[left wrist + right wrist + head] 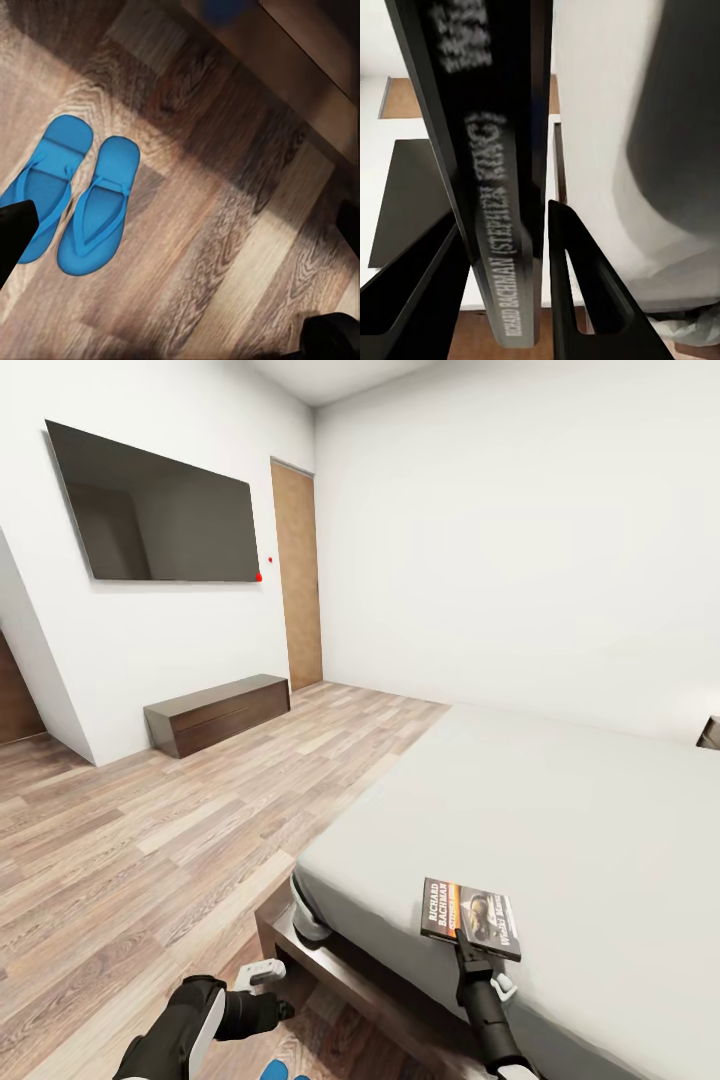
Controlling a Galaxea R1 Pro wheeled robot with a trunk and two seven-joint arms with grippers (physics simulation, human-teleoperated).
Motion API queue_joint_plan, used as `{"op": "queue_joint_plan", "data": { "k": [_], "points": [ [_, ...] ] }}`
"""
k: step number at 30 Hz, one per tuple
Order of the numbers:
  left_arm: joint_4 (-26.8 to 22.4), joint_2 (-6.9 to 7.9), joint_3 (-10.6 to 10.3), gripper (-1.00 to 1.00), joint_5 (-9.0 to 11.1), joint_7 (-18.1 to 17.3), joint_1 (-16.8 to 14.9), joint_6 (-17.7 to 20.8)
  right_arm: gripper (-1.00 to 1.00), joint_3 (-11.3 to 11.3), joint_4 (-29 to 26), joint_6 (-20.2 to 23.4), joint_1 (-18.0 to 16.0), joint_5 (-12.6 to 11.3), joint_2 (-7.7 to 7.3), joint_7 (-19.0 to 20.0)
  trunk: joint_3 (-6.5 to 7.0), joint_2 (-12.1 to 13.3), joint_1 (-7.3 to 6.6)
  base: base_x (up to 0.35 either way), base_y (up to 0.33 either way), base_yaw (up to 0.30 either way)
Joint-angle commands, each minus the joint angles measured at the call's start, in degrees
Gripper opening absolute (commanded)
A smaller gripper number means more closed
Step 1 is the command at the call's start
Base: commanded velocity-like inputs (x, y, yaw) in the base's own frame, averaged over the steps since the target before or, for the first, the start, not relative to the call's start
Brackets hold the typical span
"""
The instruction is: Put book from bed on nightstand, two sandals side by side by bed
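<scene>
Right gripper (pixel 464 938) clamps the book (pixel 472 918) by its edge, lower right, over the bed (pixel 560 800). Left gripper is open.

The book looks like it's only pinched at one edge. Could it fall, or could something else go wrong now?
Yes, it might. The right gripper holds the book by its near edge alone, so the thin paperback could tilt or slip out while carried over the bed. Also, the two sandals lie side by side on the floor close by the left gripper; a careless arm or base movement could knock them apart.
</scene>
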Motion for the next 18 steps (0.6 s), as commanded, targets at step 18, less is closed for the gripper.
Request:
{"op": "queue_joint_plan", "data": {
  "k": [18],
  "points": [
    [-0.1,-0.11,0.4,1.00,-0.6,-0.5,-0.1,0.2,-1.00,0.1,0.0,0.6,0.0,-0.5,0.01,0.2,3.18,7.2,-3.97,0.000,0.000,0.000]
  ]
}}
